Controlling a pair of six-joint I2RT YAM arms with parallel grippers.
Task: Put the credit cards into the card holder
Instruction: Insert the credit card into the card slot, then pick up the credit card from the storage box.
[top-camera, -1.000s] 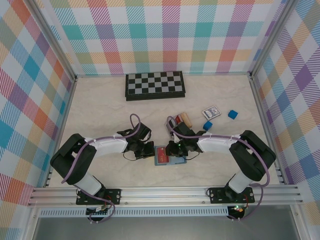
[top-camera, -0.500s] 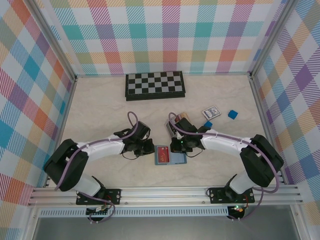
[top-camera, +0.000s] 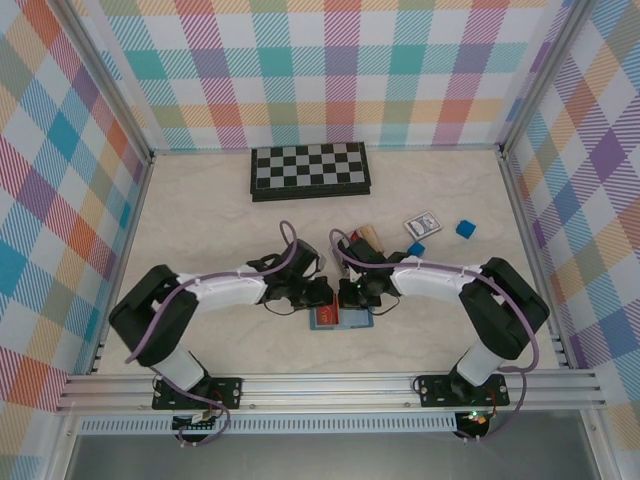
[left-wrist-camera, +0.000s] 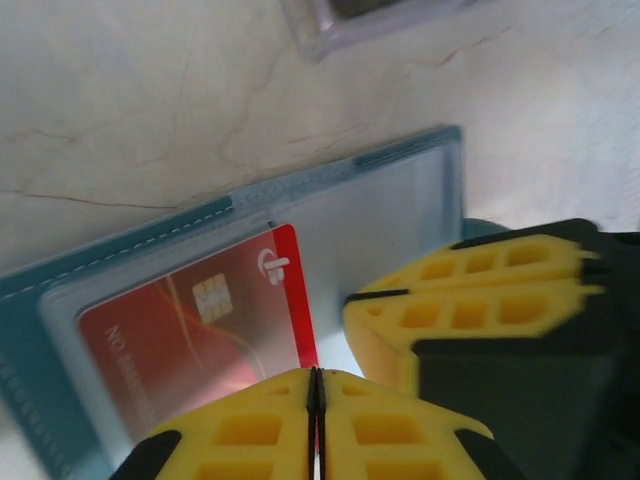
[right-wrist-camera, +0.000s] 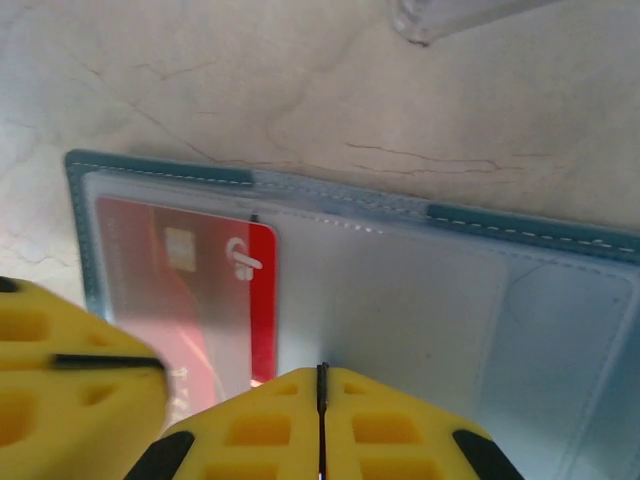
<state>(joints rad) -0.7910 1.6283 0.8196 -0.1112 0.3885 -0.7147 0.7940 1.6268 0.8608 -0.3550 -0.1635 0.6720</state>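
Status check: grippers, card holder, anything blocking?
Left gripper, right gripper shut over open card holder. Red credit card in pocket. Box beyond, apart.

Light: bright, even, from above | Shadows: soft, faint on the cream marbled worktop (top-camera: 200, 220) | Wrist views: yellow ribbed fingers (left-wrist-camera: 250, 435) blurred, pale glare on the teal-blue card holder (left-wrist-camera: 395, 212)
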